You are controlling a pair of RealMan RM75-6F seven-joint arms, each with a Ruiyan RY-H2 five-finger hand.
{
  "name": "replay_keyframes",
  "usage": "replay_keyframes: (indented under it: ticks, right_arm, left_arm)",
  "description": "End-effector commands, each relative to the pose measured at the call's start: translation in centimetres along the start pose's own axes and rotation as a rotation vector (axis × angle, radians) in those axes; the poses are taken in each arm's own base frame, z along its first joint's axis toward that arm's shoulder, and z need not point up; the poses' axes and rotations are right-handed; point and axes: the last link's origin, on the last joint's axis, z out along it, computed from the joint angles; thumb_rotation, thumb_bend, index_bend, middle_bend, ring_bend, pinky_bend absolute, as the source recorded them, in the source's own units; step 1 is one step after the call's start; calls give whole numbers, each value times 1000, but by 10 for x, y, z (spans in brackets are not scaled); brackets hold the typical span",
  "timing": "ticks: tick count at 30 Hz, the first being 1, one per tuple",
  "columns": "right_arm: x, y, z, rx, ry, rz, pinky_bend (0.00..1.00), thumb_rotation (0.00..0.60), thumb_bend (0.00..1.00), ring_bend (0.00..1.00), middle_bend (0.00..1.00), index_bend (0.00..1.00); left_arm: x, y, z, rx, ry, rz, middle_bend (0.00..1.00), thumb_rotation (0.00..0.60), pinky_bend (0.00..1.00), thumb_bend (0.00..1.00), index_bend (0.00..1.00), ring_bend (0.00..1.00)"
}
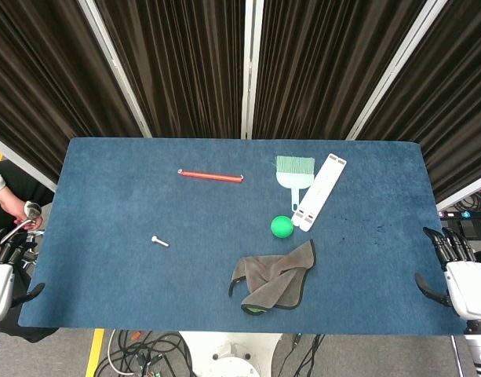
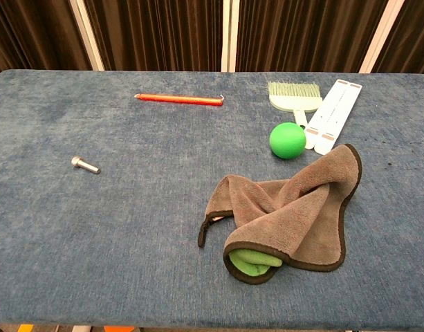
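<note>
My left hand (image 1: 3, 271) hangs off the table's left edge, holding nothing, its fingers apart. My right hand (image 1: 457, 271) hangs off the right edge, likewise empty with fingers spread. Neither hand shows in the chest view. On the blue table (image 1: 107, 188) lie a small silver bolt (image 1: 160, 241) (image 2: 85, 164), a red pencil (image 1: 210, 176) (image 2: 178, 99), a green ball (image 1: 282, 226) (image 2: 288, 140), a pale green brush (image 1: 294, 170) (image 2: 295, 97), a white flat strip (image 1: 319, 191) (image 2: 333, 114) and a crumpled grey-brown cloth (image 1: 275, 276) (image 2: 288, 211) with a green lining.
Dark curtains with white poles hang behind the table. A person's hand (image 1: 20, 212) holding a small metal object shows at the far left beyond the table edge. Cables (image 1: 138, 357) lie on the floor below the front edge.
</note>
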Motion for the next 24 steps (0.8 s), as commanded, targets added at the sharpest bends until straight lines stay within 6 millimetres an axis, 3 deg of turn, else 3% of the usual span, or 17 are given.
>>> replay_keyframes:
  ticks: [1,9,14,20,24]
  right_arm:
    - [0,0,0,-1,-1,0,0,600,257,0,124,34]
    - [1,1,-2,-2,6,3,0,600,257,0,124,34]
    - [2,2,-1,1,11,-1,0,600,257,0,124,34]
    - [4,0,2,19,15,-7,0,600,257,0,124,34]
    - [4,-1,3,24,9,-11,0,600,257,0,124,34]
  left_arm:
    - [0,1,0,-3,-1,1,149,600,0,101,217,0]
    - [1,4,4,-24,19,4,148,600,0,101,215,0]
    - [2,17,16,-104,3,-7,149,600,0,101,215,0]
    - [0,50,55,-295,-47,-20,160,600,0,120,254,0]
    - [-11,80,86,-426,-99,-33,181,600,0,157,307,14]
